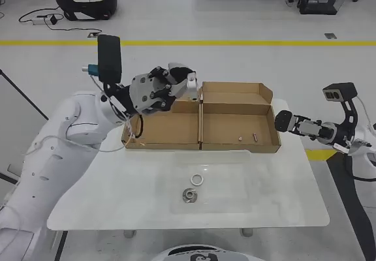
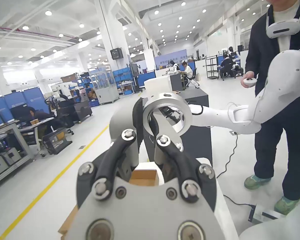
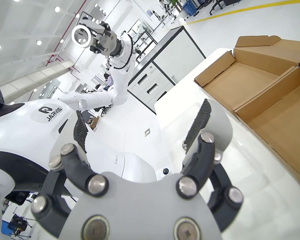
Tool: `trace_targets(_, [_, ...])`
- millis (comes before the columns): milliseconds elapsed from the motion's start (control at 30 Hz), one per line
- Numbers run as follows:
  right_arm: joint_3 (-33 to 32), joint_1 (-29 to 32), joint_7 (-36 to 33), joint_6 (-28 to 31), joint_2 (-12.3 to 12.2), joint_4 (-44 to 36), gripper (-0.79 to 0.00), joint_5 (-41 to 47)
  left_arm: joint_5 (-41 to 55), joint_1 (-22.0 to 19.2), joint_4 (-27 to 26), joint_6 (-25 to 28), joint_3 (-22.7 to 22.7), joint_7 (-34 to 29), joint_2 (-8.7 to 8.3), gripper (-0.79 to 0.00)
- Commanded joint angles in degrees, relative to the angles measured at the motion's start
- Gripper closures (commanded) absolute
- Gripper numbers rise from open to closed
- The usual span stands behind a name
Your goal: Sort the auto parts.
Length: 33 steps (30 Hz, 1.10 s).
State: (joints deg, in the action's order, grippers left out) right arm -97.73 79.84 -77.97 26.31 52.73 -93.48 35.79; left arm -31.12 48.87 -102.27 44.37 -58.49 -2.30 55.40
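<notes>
My left gripper is shut on a silver metal ring, with one finger outside its wall and one inside the hole. In the top view this gripper holds the ring in the air over the back edge of the left cardboard box. From the right wrist the ring faces the camera. My right gripper is open and holds nothing. It hovers just off the right box's right end. A white ring and a metal bearing part lie on the table.
Two small screws lie in the right box. Both boxes have raised flaps along the back. The white table has free room in front of the boxes. A white cabinet stands beyond the table's left side.
</notes>
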Motion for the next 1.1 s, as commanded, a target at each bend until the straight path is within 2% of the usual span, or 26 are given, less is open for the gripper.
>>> trace_targets(0, [0.00,0.00,0.00,0.00,0.00,0.00,-0.785,0.00,-0.08,-3.38,3.08,-0.27,2.14,-2.66,0.69,0.000])
trace_targets(133, [0.00,0.00,0.00,0.00,0.00,0.00,-0.785,0.00,-0.15,-8.13,8.26,-1.39,6.29,-6.97,2.17,0.000])
trace_targets(300, [0.00,0.00,0.00,0.00,0.00,0.00,-0.785,0.00,-1.81,-11.36,13.38,-4.24,10.27,-14.24,3.49,0.000])
trace_targets(567, [0.00,0.00,0.00,0.00,0.00,0.00,-0.785,0.00,-12.21,-14.99,16.66,-3.01,15.77,-27.73,4.65,0.000])
trace_targets(767, [0.00,0.00,0.00,0.00,0.00,0.00,-0.785,0.00,-17.54,-17.08,20.57,-1.62,19.90,-31.13,6.13,0.000])
trace_targets(1067, [0.00,0.00,0.00,0.00,0.00,0.00,-0.785,0.00,-19.28,-20.60,27.63,-0.63,26.23,-34.33,9.59,0.000])
